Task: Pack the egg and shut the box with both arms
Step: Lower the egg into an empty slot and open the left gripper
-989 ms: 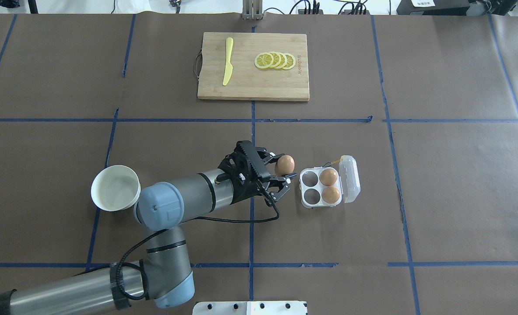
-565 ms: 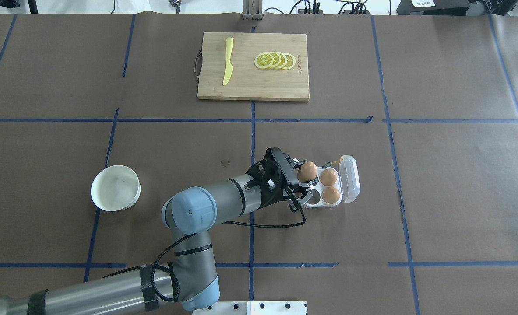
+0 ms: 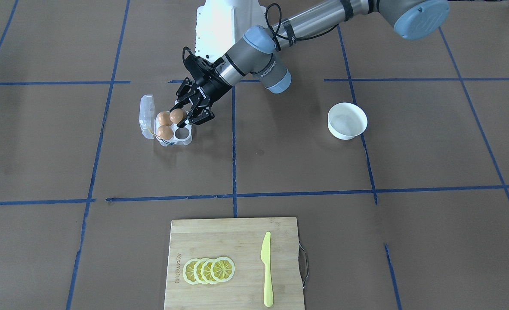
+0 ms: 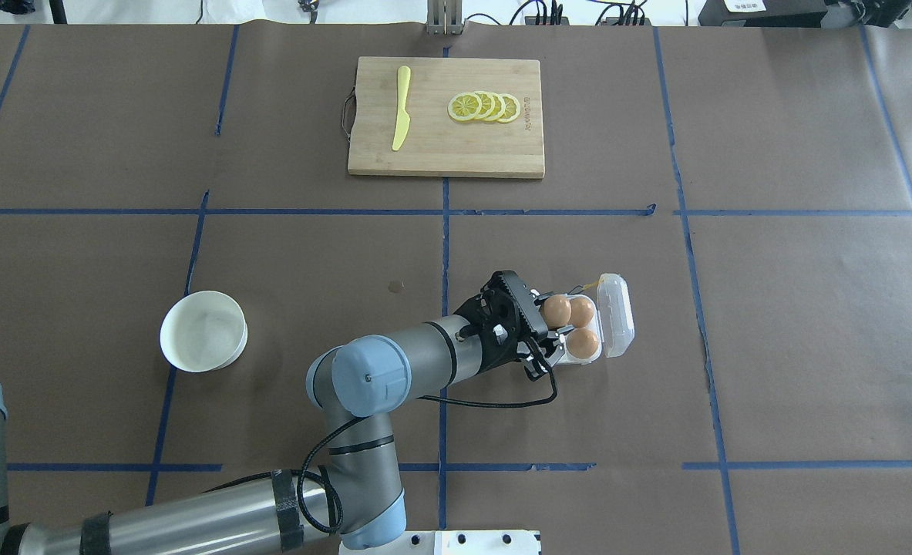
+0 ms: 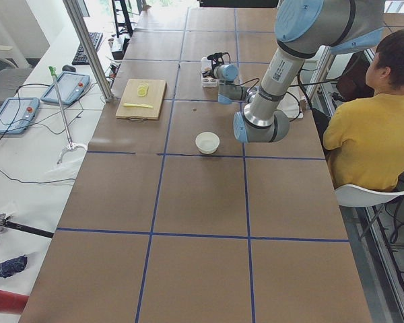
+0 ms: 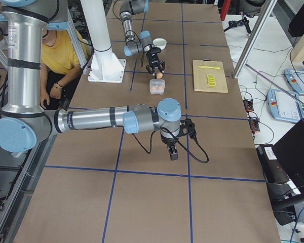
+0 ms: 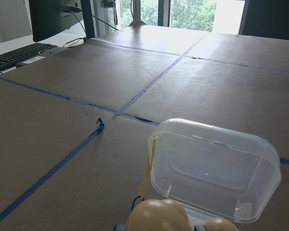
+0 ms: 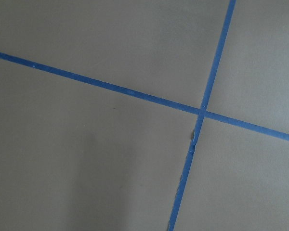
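Observation:
My left gripper [image 4: 551,322] is shut on an orange-brown egg [image 4: 555,310] and holds it at the carton's far-left cell; I cannot tell whether it rests in the cell. The clear egg box [image 4: 571,359] holds two more eggs [image 4: 582,311] [image 4: 584,342] in its right cells, and its lid [image 4: 617,314] stands open on the right. The front-facing view shows the held egg [image 3: 177,115], the box [image 3: 181,141] and the left gripper [image 3: 182,113]. The right gripper [image 6: 172,152] hangs over bare table far from the box, and it is empty; I cannot tell whether it is open or shut.
A white bowl [image 4: 203,331] stands left of the left arm. A wooden cutting board [image 4: 440,158] with a yellow knife [image 4: 401,108] and lemon slices [image 4: 485,107] lies at the far middle. A white pedestal [image 3: 220,21] stands at the robot's base. A seated person [image 5: 370,128] is beside the table.
My left gripper has carried the egg to the right, from beside the box to over its far-left cell, and the arm has stretched out after it.

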Controlling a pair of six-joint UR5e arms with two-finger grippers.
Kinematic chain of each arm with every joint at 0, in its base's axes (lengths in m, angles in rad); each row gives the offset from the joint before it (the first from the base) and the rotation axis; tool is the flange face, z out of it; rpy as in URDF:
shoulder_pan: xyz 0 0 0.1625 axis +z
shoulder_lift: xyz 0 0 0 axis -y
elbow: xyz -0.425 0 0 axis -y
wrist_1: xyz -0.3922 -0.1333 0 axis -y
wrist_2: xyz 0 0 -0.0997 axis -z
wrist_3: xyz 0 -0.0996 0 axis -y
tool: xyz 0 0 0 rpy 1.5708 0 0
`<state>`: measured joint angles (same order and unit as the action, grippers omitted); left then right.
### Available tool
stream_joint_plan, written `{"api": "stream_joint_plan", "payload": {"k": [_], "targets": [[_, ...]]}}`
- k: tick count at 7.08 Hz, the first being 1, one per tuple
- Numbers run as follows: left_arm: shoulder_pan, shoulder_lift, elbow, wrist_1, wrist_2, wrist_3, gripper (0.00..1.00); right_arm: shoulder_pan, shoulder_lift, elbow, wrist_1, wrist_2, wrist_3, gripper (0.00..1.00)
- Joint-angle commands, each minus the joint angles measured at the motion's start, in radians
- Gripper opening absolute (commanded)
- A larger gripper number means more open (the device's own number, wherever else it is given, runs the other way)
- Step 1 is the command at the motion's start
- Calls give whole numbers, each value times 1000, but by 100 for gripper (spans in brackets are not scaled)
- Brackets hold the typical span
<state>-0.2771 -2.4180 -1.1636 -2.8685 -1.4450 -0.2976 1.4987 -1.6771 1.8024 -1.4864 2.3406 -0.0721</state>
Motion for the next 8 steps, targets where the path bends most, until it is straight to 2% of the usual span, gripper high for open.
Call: {"api": "stream_joint_plan", "payload": {"k": [1, 2, 3, 4, 8], "targets": [[13, -1, 10, 0, 3, 0, 20, 0, 0, 0, 0, 0, 0, 100], [15, -3, 12, 0, 5, -2, 25, 0, 0, 0, 0, 0, 0, 100], [15, -4, 12, 0, 5, -2, 42, 0, 0, 0, 0, 0, 0, 100], [16, -4, 13, 0, 5, -2, 48, 0, 0, 0, 0, -1, 0, 100], [19, -4, 12, 0, 5, -2, 51, 0, 0, 0, 0, 0, 0, 100]]}}
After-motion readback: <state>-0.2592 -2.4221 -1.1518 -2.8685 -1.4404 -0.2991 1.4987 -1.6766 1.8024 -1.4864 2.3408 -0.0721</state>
